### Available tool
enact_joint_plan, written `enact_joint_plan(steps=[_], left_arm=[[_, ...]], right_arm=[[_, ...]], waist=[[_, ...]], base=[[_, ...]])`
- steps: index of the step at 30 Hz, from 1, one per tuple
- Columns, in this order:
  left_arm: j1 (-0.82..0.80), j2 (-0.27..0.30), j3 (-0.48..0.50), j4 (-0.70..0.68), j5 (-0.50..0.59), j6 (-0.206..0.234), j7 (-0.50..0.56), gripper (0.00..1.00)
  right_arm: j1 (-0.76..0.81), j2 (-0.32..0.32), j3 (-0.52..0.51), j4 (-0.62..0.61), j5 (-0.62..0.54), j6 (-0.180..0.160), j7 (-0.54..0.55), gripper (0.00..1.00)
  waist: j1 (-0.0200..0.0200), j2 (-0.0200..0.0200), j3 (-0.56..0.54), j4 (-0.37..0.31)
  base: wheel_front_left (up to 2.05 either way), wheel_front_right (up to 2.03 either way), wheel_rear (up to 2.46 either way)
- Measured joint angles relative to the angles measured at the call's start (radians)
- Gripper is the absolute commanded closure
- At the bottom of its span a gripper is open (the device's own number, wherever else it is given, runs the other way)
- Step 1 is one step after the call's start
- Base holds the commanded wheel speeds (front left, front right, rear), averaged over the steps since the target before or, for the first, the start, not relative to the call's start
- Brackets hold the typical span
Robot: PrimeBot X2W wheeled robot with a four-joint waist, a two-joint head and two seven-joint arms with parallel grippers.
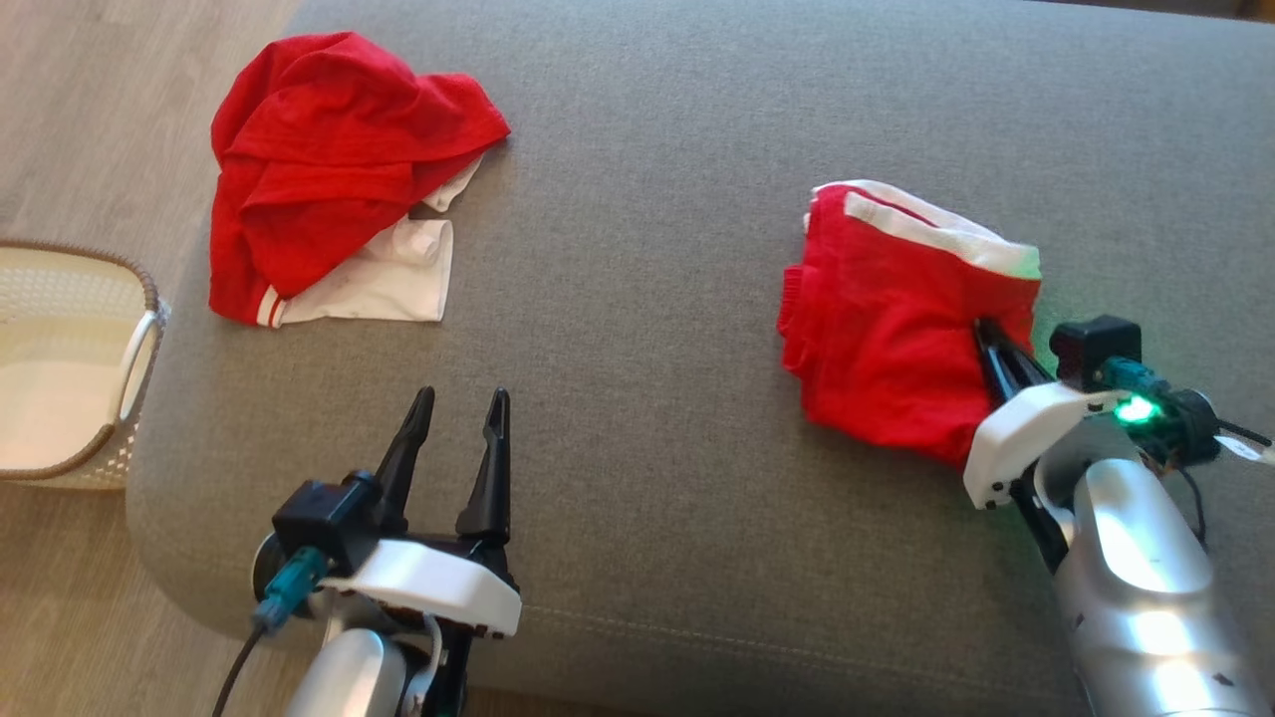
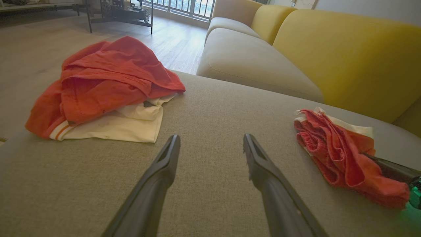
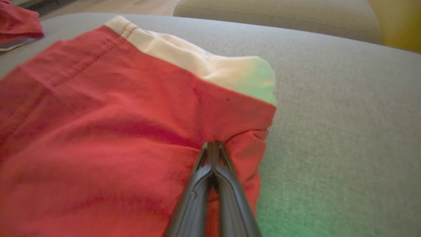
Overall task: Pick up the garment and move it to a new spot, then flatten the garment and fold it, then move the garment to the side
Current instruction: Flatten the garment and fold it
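Grey woven upholstery (image 1: 677,299) spreads across the head view as a broad cushion, with pale wooden floor (image 1: 100,100) along its left side. At the far left a cream basket (image 1: 139,344) with a brown rim stands on that floor, just beside the cushion's edge. Further in, near the cushion's far left corner, a crumpled red-and-white garment (image 1: 319,169) lies in a loose heap, its white part spread flat beneath the red folds. Nearer the robot and a little to the right, the left gripper (image 1: 463,393) hovers over bare fabric with its two dark fingers spread wide, holding nothing and well apart from both pieces of clothing. Across an open stretch of cushion, the folded red garment (image 1: 877,319) rests toward the right side, a white band showing along its far edge. At its near right corner the right gripper (image 3: 213,144) has its fingers pressed together, pinching a pucker of red cloth, while green light from the wrist tints the cushion beside it. Beyond, the left wrist view shows a yellow sofa (image 2: 345,56).
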Motion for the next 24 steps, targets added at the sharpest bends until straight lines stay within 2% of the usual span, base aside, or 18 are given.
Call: enact_joint_plan(steps=[6, 16, 24], left_arm=[[-0.014, 0.000, -0.003, 0.004, -0.007, 0.003, 0.000, 0.00], [-0.021, 0.000, -0.024, 0.006, -0.017, 0.004, 0.000, 0.00], [-0.043, -0.001, -0.042, 0.007, -0.028, 0.007, 0.000, 0.00]], right_arm=[[-0.059, 0.000, -0.010, 0.025, -0.012, 0.000, -0.028, 1.00], [-0.100, -0.004, 0.087, 0.034, 0.031, 0.000, -0.042, 1.00], [-0.123, -0.007, 0.053, 0.063, -0.070, 0.000, -0.042, 1.00]], waist=[[-0.0001, 0.0000, 0.004, 0.008], [0.0000, 0.0000, 0.019, 0.034], [0.0000, 0.0000, 0.047, 0.080]], base=[[0.00, 0.00, 0.00], [0.00, 0.00, 0.00], [0.00, 0.00, 0.00]])
